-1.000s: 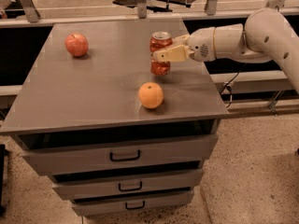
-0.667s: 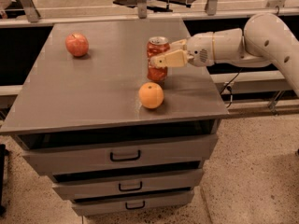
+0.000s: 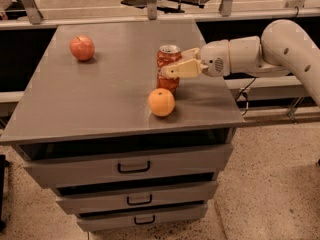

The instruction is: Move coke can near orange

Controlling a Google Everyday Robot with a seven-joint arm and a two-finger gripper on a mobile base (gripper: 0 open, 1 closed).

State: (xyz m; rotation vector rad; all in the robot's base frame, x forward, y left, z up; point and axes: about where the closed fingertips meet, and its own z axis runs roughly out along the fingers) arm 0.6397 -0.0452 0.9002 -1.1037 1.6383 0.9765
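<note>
Here we saw the gripper (image 3: 174, 65) reaching in from the right over the grey table (image 3: 100, 104) on a pale arm (image 3: 280, 46), its two tan fingers open around the coke can (image 3: 168, 57) at mid-height, one finger across the near side and the other behind. The can was upright toward the table's right half, just behind the orange (image 3: 161, 102), though we could not tell whether its base rested on the top or whether the two touched. A reddish apple (image 3: 82, 48) lay well apart at the far left, above three drawers (image 3: 134, 167).
</note>
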